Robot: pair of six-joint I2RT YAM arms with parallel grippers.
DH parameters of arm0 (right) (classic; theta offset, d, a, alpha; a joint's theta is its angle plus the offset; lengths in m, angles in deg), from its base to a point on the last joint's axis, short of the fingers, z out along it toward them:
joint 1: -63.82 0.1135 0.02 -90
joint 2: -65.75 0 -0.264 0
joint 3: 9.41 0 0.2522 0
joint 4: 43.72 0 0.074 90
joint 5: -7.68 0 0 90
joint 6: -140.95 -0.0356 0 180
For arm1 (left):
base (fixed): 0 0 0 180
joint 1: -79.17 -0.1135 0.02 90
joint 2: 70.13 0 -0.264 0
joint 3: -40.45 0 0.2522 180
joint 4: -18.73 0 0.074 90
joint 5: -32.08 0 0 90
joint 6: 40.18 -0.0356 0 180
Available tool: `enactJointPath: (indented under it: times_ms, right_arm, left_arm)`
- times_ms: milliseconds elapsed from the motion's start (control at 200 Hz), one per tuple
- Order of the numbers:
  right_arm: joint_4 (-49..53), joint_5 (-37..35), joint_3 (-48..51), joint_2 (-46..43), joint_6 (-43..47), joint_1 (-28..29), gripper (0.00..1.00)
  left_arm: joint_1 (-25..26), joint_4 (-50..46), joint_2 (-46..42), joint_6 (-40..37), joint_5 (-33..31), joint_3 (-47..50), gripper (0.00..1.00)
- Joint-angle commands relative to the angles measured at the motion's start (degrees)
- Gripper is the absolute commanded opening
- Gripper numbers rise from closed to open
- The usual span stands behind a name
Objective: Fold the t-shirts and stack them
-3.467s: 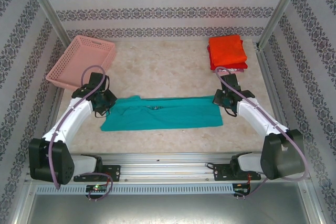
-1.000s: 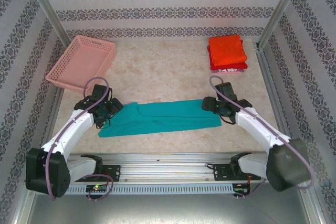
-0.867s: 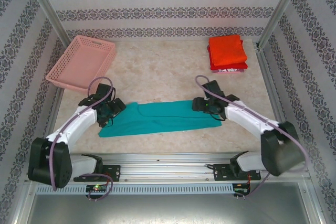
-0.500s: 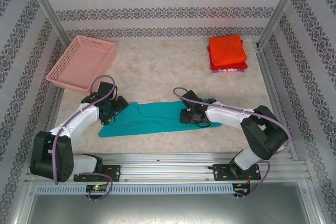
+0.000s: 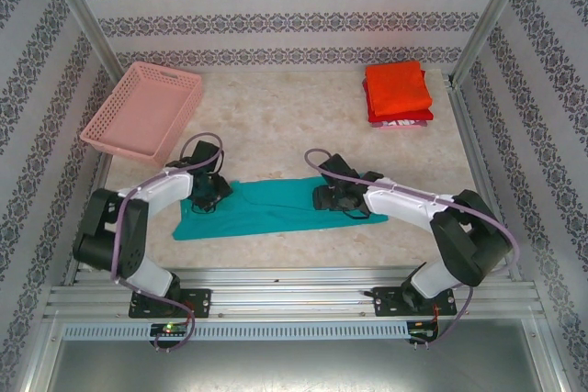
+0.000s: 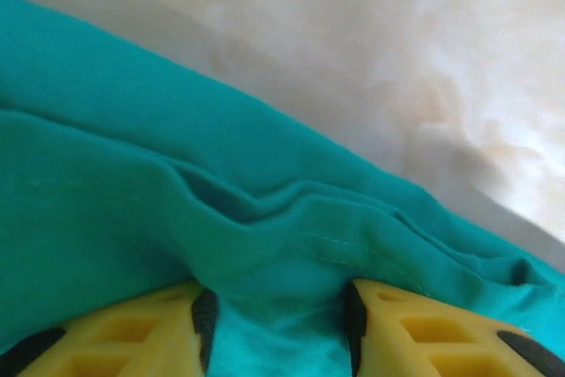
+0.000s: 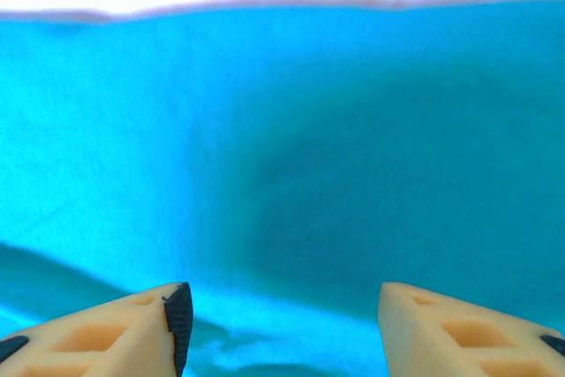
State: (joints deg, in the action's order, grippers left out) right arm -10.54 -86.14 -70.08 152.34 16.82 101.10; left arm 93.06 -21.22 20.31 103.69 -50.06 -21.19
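Note:
The teal t-shirt (image 5: 276,209) lies as a long folded band near the table's front. My left gripper (image 5: 210,196) is at its left end; in the left wrist view the yellow fingers (image 6: 141,328) have a raised ridge of teal cloth (image 6: 177,174) between them. My right gripper (image 5: 324,197) sits low over the band's right half, open, with flat teal cloth (image 7: 309,130) beneath its parted fingertips (image 7: 141,333). At the back right lie the folded t-shirts in a stack: orange-red (image 5: 397,87) on top, then red (image 5: 378,116), then a white-pink printed edge (image 5: 404,122).
A pink lattice basket (image 5: 142,107) stands at the back left. Metal posts rise at the rear corners, and patterned walls close in the sides. The aluminium rail (image 5: 294,291) with the arm bases runs along the near edge.
My right gripper has swung left from the band's right end towards its middle. My left gripper has shifted right onto the left end and partly opened at the cloth.

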Motion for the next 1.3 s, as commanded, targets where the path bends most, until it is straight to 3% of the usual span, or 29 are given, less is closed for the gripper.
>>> enactJointPath:
  times_ms: [0,150,335,530,610,704,809,944,1154,1294]
  right_arm:
    - [-0.36,-2.36,-0.51,-2.21,1.79,-2.58,0.61]
    - [0.62,-1.84,0.95,-4.81,2.87,-7.39,0.65]
    - [0.08,0.03,3.67,-8.01,3.67,-11.88,0.68]
    - [1.23,1.25,3.11,-7.89,5.75,-14.05,0.70]
    - [1.19,1.94,1.86,-6.64,6.43,-14.52,0.70]
    - [0.41,3.79,-1.02,-3.98,8.43,-14.31,0.70]
    - [-0.45,4.26,-6.51,0.05,11.56,-13.09,0.71]
    - [-2.67,5.09,-14.89,7.41,14.49,-12.16,0.71]
    - [-4.21,7.74,-32.57,22.28,18.61,-9.59,0.68]
    - [-2.59,11.48,-45.79,32.53,16.51,-7.04,0.51]
  left_arm:
    - [0.41,0.87,7.34,-3.67,0.13,-5.19,0.43]
    - [0.37,-2.97,19.64,-12.31,-1.49,-20.21,0.45]
    - [0.73,-19.47,41.81,-26.48,-0.93,-54.78,0.51]
    - [2.85,-39.85,66.22,-33.52,-1.98,-99.56,0.70]
    - [3.25,-41.38,70.27,-33.47,-0.39,-109.35,0.84]
    - [3.34,-36.56,66.87,-32.12,2.45,-106.20,1.00]
    - [3.32,-31.84,59.19,-32.20,3.04,-99.95,1.00]
    - [3.30,-25.75,45.51,-33.68,-1.57,-87.94,1.00]
    - [3.18,-8.81,17.90,-32.04,-8.47,-53.54,1.00]
    - [3.25,-1.42,-0.13,-26.36,-8.66,-30.60,1.00]
